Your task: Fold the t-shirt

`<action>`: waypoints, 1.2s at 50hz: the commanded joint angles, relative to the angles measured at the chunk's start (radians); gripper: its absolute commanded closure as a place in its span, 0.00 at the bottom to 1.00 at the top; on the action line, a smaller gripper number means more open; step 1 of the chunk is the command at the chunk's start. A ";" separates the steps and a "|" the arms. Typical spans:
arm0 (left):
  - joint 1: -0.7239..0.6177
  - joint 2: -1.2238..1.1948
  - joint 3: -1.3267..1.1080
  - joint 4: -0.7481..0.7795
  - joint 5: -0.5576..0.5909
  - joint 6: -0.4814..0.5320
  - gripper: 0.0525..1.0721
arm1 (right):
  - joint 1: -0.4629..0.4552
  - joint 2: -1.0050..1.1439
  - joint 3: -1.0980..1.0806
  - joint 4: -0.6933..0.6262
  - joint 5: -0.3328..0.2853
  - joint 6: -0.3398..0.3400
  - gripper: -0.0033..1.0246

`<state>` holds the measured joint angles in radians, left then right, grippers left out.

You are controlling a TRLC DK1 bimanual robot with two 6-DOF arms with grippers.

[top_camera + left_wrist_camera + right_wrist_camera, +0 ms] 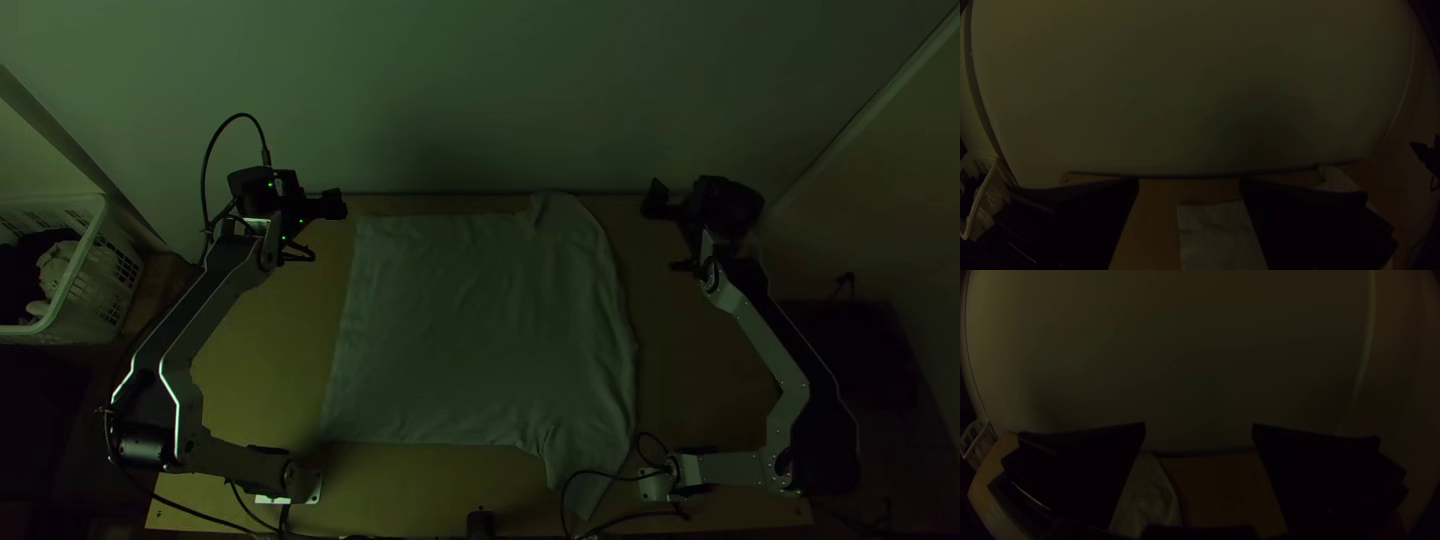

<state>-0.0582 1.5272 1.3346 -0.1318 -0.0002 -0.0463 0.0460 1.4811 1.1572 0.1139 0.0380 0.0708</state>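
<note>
The pale wall runs along behind everything, past the t-shirt's far side, and the wooden surface shows all around the shirt. From where I'm standing, the left arm flanks the shirt's straight hem and the right arm its shoulder side; set like that, I'd say they leave the whole garment free to work on from both ends.

The t-shirt itself lies spread on the surface between them, unfolded, its body fairly smooth and a little rippled towards the shoulders. Probably it's laid that flat so the first fold comes out even. Off beyond the left arm from the shirt stands a white basket with dark cloth in it, perhaps laundry.

The left end effector is near the shirt's far hem corner, parted wide and gripping nothing. The right end effector is out past the far sleeve, also spread and empty. My guess is they're poised there to come down on the far edge without dragging the cloth first.

Smallest, the near sleeve juts from the shirt's near side, creased at its root, and the far sleeve looks partly doubled over; both may want tucking in.
</note>
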 commanded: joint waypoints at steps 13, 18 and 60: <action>-0.019 0.203 0.212 -0.092 0.003 -0.032 0.05 | 0.011 0.192 0.207 -0.151 0.007 0.073 0.04; -0.019 0.294 0.311 -0.170 0.003 -0.030 0.06 | 0.011 0.220 0.225 -0.151 0.007 0.081 0.04; 0.008 0.725 0.615 -0.347 -0.057 -0.030 0.18 | 0.026 0.375 0.303 -0.161 -0.007 0.144 0.05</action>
<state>-0.0540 2.2124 1.9110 -0.4633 -0.0433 -0.0708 0.0654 1.8305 1.4212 -0.0463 0.0338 0.1871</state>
